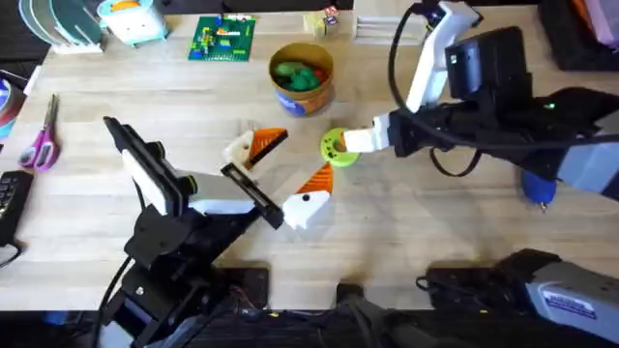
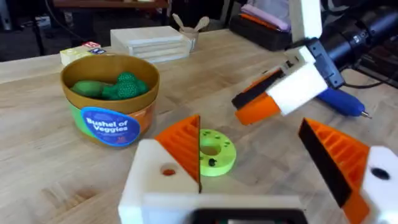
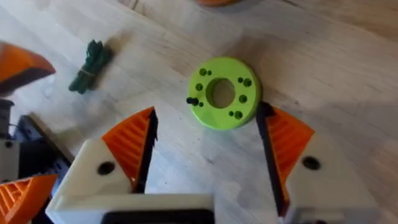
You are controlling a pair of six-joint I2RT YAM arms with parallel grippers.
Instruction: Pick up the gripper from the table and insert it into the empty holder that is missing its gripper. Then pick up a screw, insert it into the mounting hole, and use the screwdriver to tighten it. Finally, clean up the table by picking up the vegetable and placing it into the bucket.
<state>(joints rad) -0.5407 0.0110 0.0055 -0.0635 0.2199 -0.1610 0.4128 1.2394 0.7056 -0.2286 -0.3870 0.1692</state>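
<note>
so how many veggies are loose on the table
1: the vegetable lies on the table near the disc. Others could be hidden.

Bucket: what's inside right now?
The bucket holds green toy veggies heaped at the rim, with a red bit seen from overhead. Anything beneath them is covered.

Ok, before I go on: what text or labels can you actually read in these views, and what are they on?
"Bushel of Veggies": on the blue label of the bucket, read in the left wrist view.
A sticker on the dark equipment at the table's near right edge: printed, but too blurred to read.
The small box at the table's far edge: coloured markings, not legible.
Nothing readable on the green disc.
</note>
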